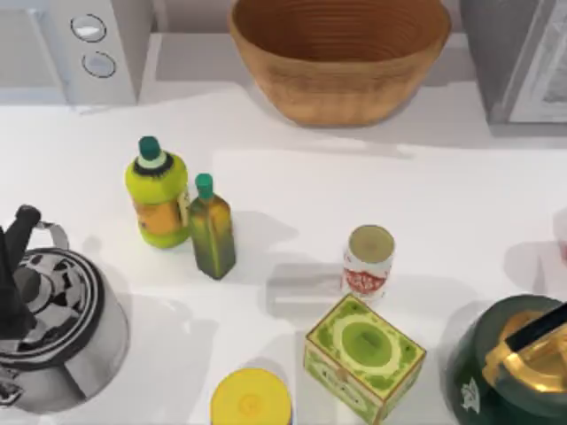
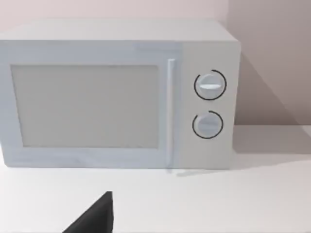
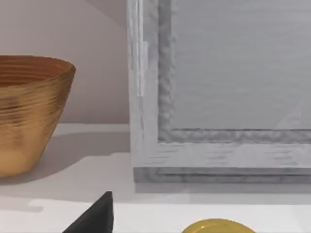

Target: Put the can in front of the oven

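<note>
The can (image 1: 368, 263), white with a red label and a dull gold top, stands upright right of the table's middle, just behind the green square box (image 1: 364, 355). The oven (image 1: 69, 46), a white box with two round dials, sits at the back left corner; the left wrist view faces its window door (image 2: 85, 106) head on. A dark edge of my left gripper (image 2: 95, 218) shows low in that view, well short of the oven. A like dark edge of my right gripper (image 3: 95, 217) shows in the right wrist view, far from the can.
A woven basket (image 1: 340, 55) stands at the back centre and a grey framed cabinet (image 1: 523, 57) at the back right. Two green-capped bottles (image 1: 182, 212) stand left of centre. A steel kettle (image 1: 49, 323), a yellow-topped container (image 1: 251, 400) and a green teapot (image 1: 514, 372) line the front.
</note>
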### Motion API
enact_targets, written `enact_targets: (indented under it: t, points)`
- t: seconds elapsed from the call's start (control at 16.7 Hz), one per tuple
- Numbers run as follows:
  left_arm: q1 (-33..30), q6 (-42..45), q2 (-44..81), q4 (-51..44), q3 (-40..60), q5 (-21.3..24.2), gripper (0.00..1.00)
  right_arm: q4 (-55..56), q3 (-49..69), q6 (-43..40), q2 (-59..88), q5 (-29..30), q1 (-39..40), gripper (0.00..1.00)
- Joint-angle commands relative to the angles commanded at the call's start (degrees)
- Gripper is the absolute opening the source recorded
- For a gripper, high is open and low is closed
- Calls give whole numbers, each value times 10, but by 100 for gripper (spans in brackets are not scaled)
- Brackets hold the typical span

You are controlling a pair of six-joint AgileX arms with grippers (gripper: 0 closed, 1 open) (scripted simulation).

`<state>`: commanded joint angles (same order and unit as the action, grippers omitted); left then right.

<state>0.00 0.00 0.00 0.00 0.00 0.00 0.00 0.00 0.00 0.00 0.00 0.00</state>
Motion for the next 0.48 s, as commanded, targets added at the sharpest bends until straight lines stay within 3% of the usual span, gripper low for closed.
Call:
enact_targets:
  t: [0.24,0.48]
  points:
    - [-5,1,15,-11,16,1,100,0,0,0,0,0,0,100]
    - [-34,10,110,-79,115,5,100,0,0,0,0,0,0,100]
